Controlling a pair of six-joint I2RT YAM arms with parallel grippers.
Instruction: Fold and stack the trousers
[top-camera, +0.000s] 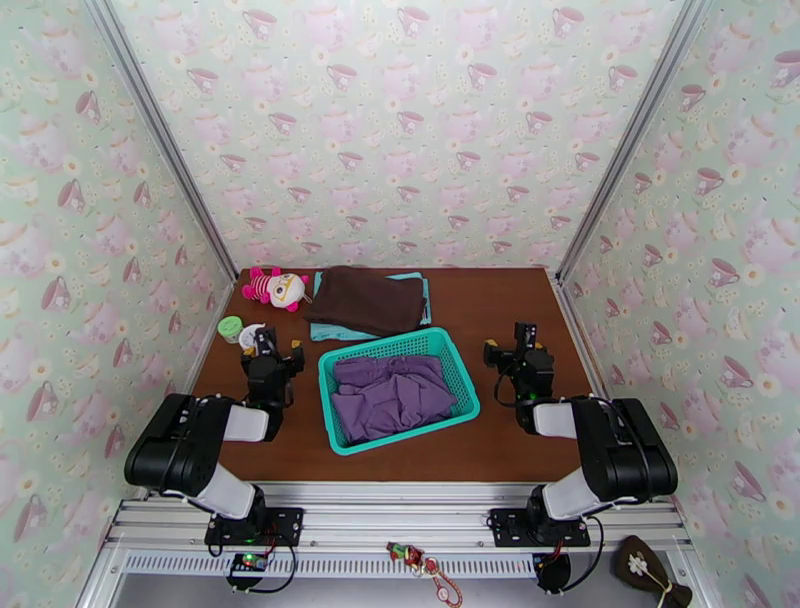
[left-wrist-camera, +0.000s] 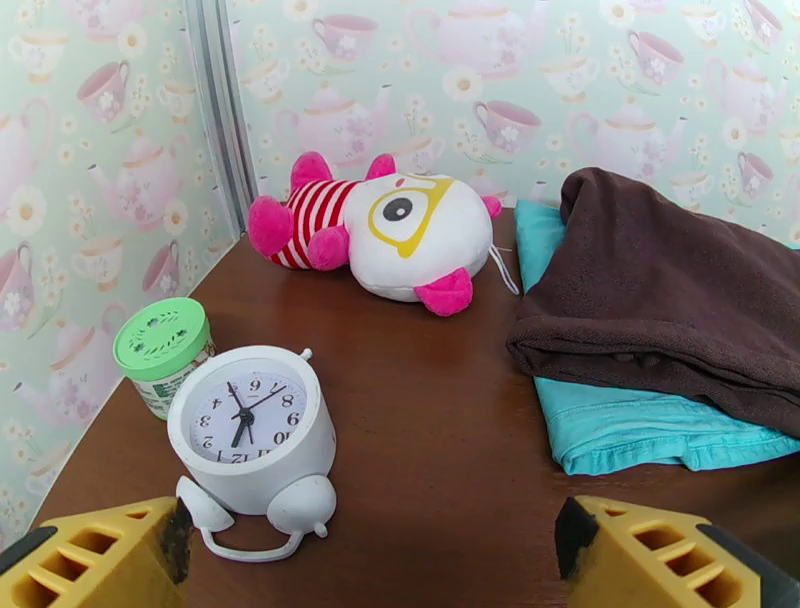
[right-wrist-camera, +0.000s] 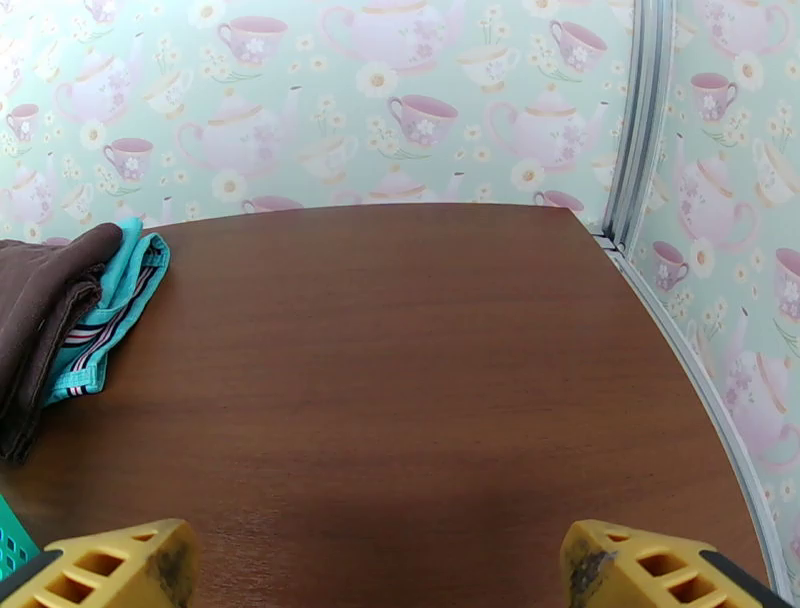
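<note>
**Both arms tucked low, claws released**

Each arm is folded at the near edge of the tabletop (top-camera: 500, 300), forearm pointing toward the far wall. The left claw (left-wrist-camera: 372, 545) and right claw (right-wrist-camera: 378, 560) are spread wide, holding nothing. Between them, the purple trousers (top-camera: 388, 395) lie crumpled inside the teal basket (top-camera: 455, 365).

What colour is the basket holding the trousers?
The basket is teal, clearest in the top external view.

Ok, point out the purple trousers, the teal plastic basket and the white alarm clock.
purple trousers (top-camera: 390, 395), top view, crumpled middle
teal plastic basket (top-camera: 385, 347), top view, far rim
white round alarm clock (left-wrist-camera: 248, 412), left wrist view, dial
</note>
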